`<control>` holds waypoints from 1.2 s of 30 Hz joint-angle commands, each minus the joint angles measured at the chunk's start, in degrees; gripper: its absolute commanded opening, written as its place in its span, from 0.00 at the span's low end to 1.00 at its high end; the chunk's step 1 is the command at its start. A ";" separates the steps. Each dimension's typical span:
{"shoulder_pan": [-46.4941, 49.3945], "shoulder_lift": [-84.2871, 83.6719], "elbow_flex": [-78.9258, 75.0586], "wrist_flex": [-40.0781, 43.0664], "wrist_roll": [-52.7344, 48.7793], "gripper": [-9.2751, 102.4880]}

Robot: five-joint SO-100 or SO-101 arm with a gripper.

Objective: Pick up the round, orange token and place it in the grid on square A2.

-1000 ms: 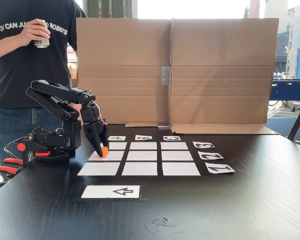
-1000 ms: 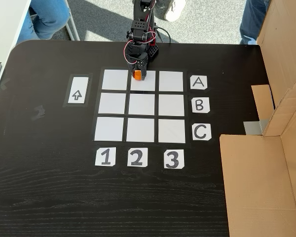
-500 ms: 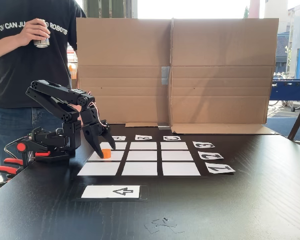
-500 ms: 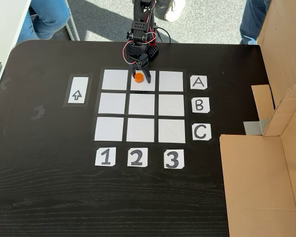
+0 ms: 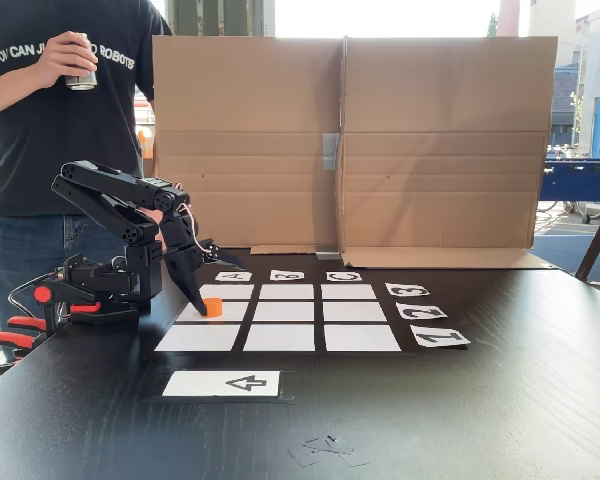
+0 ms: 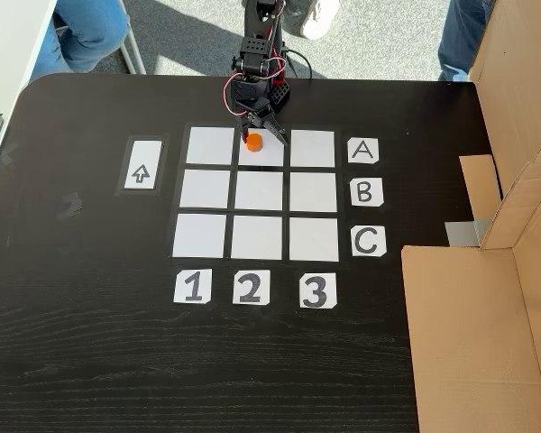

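Note:
The round, orange token lies flat on square A2, the middle cell of the grid's line by the A tag, on the arm's side. My gripper stands open just above and behind the token. One finger points down beside the token and the other is spread wide toward the neighbouring cell. Neither finger grips the token. The black arm reaches in from its base at the table edge.
A white arrow card lies beside the grid. Letter and number tags edge it. A large open cardboard box stands past the grid. A person holding a can stands behind the arm. Red-handled clamps fix the base.
The gripper was shut on the token over A2. It has opened, left the token on the cell, and risen slightly with its fingers spreading wider.

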 commanded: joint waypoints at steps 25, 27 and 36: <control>44.03 -0.18 -33.13 -27.07 27.51 0.72; 48.34 -0.62 -35.42 -27.25 30.32 0.72; 73.04 -2.29 -40.08 -29.00 38.32 0.66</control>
